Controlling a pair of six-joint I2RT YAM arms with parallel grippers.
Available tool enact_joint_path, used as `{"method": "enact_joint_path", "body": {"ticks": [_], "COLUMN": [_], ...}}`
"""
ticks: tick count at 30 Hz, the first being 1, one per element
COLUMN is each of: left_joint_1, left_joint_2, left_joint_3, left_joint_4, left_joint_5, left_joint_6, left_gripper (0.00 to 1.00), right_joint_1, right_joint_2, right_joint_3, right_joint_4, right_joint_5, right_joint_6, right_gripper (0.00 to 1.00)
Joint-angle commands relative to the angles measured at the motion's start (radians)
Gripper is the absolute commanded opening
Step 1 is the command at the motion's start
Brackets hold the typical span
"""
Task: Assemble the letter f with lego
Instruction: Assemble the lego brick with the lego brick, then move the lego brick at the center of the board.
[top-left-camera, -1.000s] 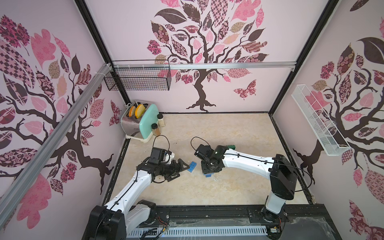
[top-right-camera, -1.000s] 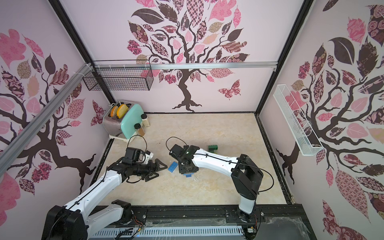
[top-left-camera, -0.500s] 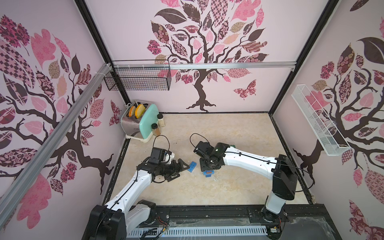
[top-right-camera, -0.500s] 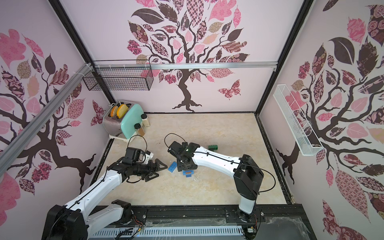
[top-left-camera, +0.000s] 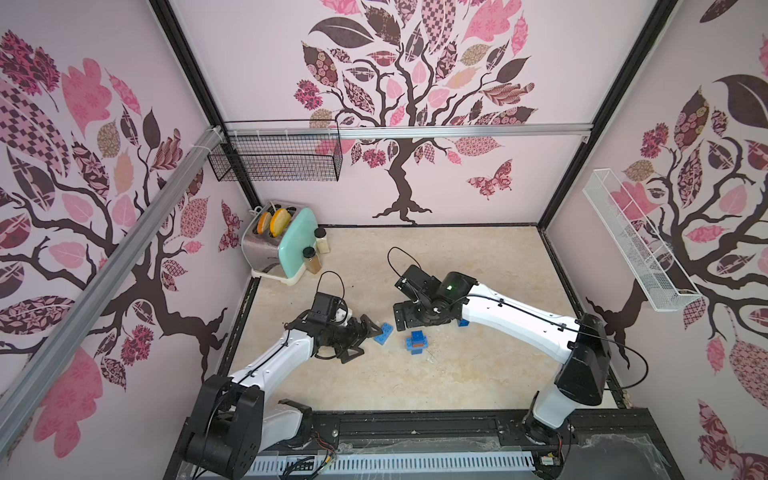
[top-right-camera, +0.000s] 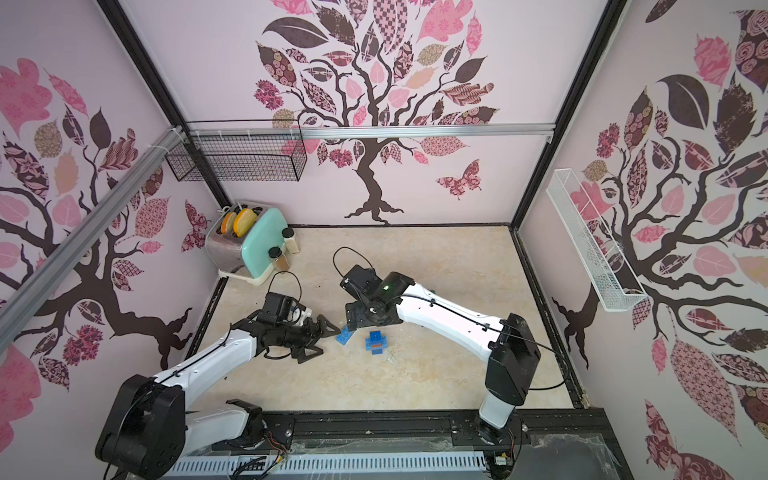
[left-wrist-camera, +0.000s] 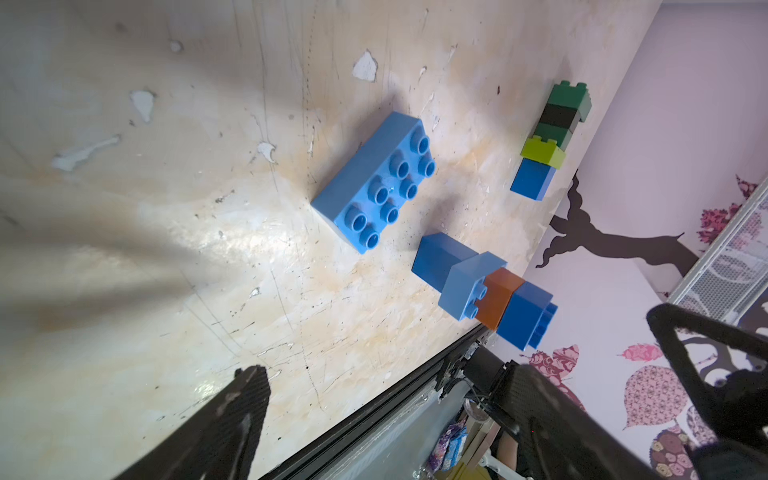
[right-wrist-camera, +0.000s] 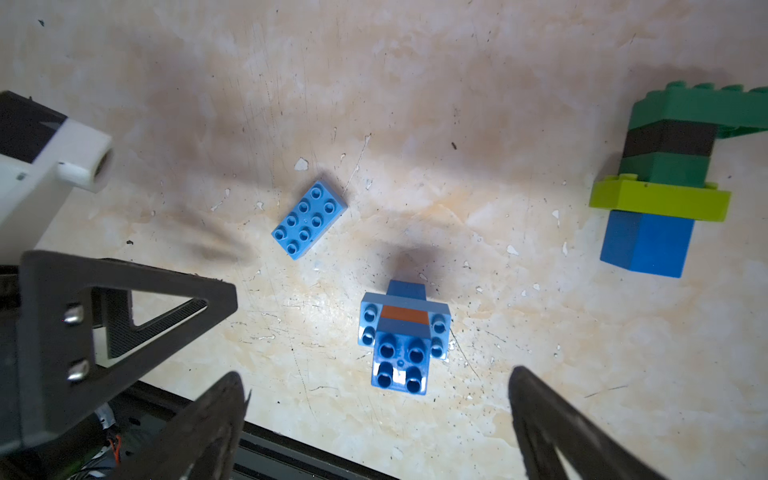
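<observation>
Right end effector (right-wrist-camera: 374, 380) hangs wide open and empty, blue-and-brown stack (right-wrist-camera: 401, 332) just ahead; likely next, moving further back and to the right, away from it and the loose light-blue brick (right-wrist-camera: 309, 218) beside it.

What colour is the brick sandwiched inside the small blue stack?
Brown: the brown brick shows clearest in the left wrist view.

Pale pink walls (top-left-camera: 257, 62) stand all around me, with big brown trees (top-left-camera: 401, 183) and pink leaves on them. The counter (top-left-camera: 415, 382) below me is light and scratched. A black wire basket (top-left-camera: 276, 160) hangs on the back wall. A white wire basket (top-left-camera: 636, 245) hangs on my right. A toaster (top-left-camera: 257, 249) with bread sits in the corner by two jars (top-left-camera: 311, 259).
</observation>
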Motion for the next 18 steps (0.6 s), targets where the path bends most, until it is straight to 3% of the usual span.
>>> {"method": "enact_joint_path", "body": {"ticks": [1,18], "left_joint_1": [-0.008,-0.063], "left_joint_2": [0.048,0.279], "left_joint_3": [-0.003,0.048], "left_joint_4": [0.1,0.285], "left_joint_5": [-0.025,-0.103], "left_joint_6": [-0.113,-0.303], "left_gripper": [0.95,0.94], "right_joint_1": [-0.035,-0.11], "right_joint_2": [-0.048,-0.109], "right_joint_3": [-0.007,-0.059], "right_joint_4": [-0.004,-0.01], "right_joint_5": [-0.031,-0.067], "right_joint_6": [-0.033,-0.081], "right_gripper": [0.99,0.99]}}
